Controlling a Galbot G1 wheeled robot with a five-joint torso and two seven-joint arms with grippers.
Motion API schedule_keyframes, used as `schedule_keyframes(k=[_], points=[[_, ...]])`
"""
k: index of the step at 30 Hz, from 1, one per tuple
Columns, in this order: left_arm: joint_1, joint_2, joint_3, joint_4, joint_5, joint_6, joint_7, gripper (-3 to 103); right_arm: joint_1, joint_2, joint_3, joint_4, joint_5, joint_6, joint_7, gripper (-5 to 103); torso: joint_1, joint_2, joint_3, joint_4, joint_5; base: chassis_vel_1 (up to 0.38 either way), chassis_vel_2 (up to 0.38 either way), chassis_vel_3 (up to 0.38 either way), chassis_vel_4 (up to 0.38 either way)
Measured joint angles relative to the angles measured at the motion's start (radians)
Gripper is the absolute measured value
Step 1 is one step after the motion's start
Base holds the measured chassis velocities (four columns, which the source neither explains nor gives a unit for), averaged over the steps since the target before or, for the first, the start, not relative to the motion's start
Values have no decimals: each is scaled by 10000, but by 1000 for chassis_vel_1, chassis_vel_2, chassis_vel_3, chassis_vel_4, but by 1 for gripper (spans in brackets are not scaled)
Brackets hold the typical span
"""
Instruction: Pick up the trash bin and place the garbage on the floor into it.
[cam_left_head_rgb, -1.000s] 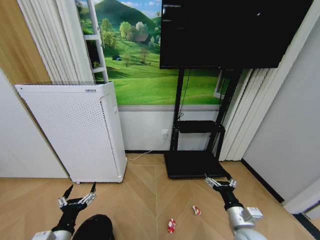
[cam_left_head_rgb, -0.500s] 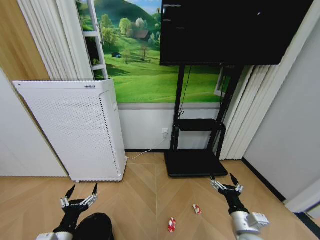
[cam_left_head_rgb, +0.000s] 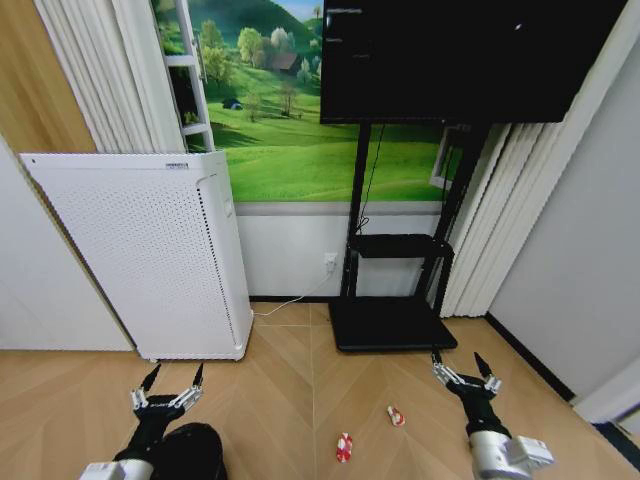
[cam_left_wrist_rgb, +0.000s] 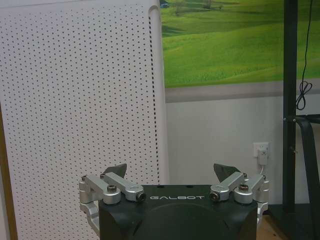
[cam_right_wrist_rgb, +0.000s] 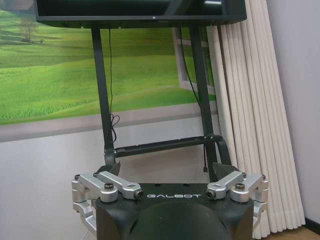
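Trash bin (cam_left_head_rgb: 190, 450) sits on the wood floor at the head view's lower edge, just beside the left gripper (cam_left_head_rgb: 168, 391); judged light and fairly stiff mesh, best taken by the rim. Two bits of garbage, red-and-white wrappers (cam_left_head_rgb: 344, 447) (cam_left_head_rgb: 396, 416), lie well apart from the bin between the arms, likely light and crushable. Both arms are held low and forward, left gripper spread and empty facing the white appliance (cam_left_head_rgb: 150, 250), right gripper (cam_left_head_rgb: 466, 373) spread and empty toward the TV stand (cam_left_head_rgb: 392, 320).
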Motion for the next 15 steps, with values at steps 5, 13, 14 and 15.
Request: schedule_keyframes(k=[5,13,14,15], points=[[-28,34,-13,28,-47,0,0,98,0,12,-13,13,-36,-54,1,100,-65,-181,-116,0,0,0,0,0,0],[-59,42,15,61,-53,28,0,98,29,12,-36,-59,-46,56,-5,100,-160,-426,-264,0,1,0,0,0,0],[-59,42,14,66,-48,30,0,98,46,6,-42,-81,-41,74,-7,100,-179,-479,-299,0,1,0,0,0,0],[-58,43,7,72,-43,29,0,98,70,4,-50,-104,-31,98,-7,100,-203,-543,-337,1,0,0,0,0,0]])
